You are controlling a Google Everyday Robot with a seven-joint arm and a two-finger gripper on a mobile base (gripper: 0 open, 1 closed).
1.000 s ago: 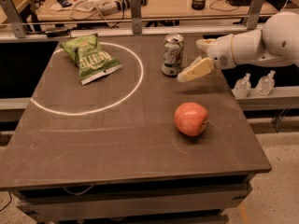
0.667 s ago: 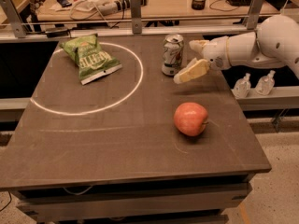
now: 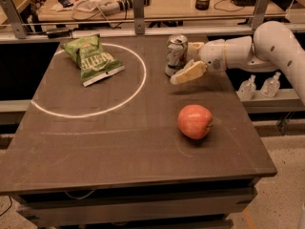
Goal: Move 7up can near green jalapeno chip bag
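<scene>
From my station, the green jalapeno chip bag [image 3: 93,59] lies flat at about 10 o'clock on the dark surface [image 3: 119,149]. It is crinkled, with its pale sealed edge turned toward 4 o'clock. There is white lettering across its face, but I can't read a word or a brand from it. The bag sits in the upper part of a white circle [image 3: 57,112] drawn on the surface, up around the ring's 12 o'clock stretch.

Moving right, the 7up can [image 3: 176,54] stands at roughly 1 o'clock on the surface, outside the circle and just past its 2 o'clock edge, well apart from the bag. It is upright. I see a shiny top and green and red marks on the silver side, though no logo is legible.

The gripper [image 3: 184,64] is at the can's 3 o'clock side. Its fingers are spread rather than clenched: the near cream finger reaches past the can's base at 5 o'clock, and the far one shows behind the can's upper right. I can't tell whether either presses on the metal.

A red-orange apple [image 3: 194,121] rests at 4 o'clock on the surface, apart from everything else.

The white arm [image 3: 267,42] comes in from 3 o'clock. Below it, off the surface, stand two small clear bottles [image 3: 259,86].
</scene>
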